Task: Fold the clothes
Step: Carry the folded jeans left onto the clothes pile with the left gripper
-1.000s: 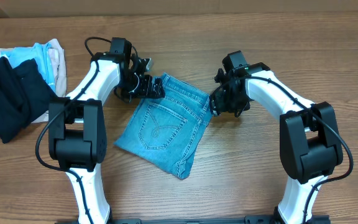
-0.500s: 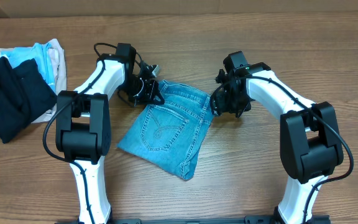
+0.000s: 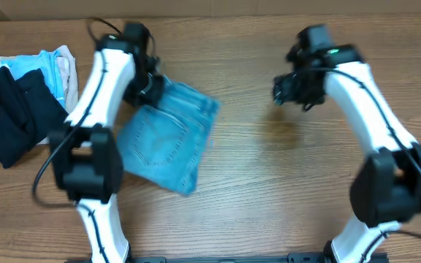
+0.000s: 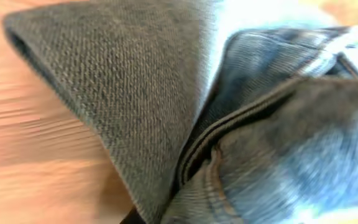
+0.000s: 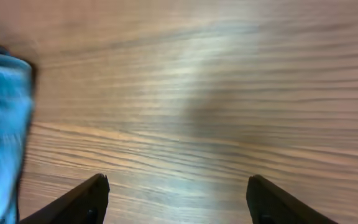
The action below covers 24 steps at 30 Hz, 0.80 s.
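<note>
Left pincer (image 3: 147, 86) pinches the jeans (image 3: 163, 135); right pincer (image 5: 178, 193) gapes.

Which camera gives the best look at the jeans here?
Overhead: it shows the whole folded jeans, held at one corner by the left gripper. Left wrist shows only close-up seams; right wrist only one edge.

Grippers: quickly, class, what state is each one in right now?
Left gripper: closed, holding the jeans.
Right gripper: open, holding nothing.

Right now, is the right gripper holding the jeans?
No, the right gripper stands open above the table, and the jeans lie apart at its side.
</note>
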Each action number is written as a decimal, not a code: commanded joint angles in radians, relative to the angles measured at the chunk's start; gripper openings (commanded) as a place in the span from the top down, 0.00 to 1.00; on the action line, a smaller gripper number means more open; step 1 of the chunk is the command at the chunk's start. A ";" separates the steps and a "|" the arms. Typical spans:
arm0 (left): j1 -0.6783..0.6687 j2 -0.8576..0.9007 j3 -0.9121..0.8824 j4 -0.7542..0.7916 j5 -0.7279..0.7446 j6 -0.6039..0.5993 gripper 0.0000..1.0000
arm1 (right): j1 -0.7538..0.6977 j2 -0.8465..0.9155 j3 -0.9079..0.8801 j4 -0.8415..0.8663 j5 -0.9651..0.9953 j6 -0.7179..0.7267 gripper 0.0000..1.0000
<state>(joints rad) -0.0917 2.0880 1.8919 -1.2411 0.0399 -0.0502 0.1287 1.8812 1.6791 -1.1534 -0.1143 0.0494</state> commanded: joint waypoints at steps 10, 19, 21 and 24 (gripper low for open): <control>0.187 -0.420 0.068 0.047 -0.264 0.086 0.96 | -0.131 -0.095 0.051 -0.087 0.009 0.003 0.25; 0.329 -0.439 0.084 0.151 -0.172 0.121 0.96 | -0.140 -0.095 0.050 -0.099 0.010 0.004 0.25; 0.356 -0.439 0.090 0.167 -0.170 0.117 0.96 | -0.140 -0.095 0.050 -0.099 0.010 0.003 0.25; 0.403 -0.439 0.090 0.199 -0.169 0.105 0.96 | -0.140 -0.095 0.050 -0.103 0.010 0.003 0.25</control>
<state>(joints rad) 0.2707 1.6775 1.9366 -1.0790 -0.1455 0.0444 -0.0116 1.7920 1.7195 -1.2552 -0.1112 0.0521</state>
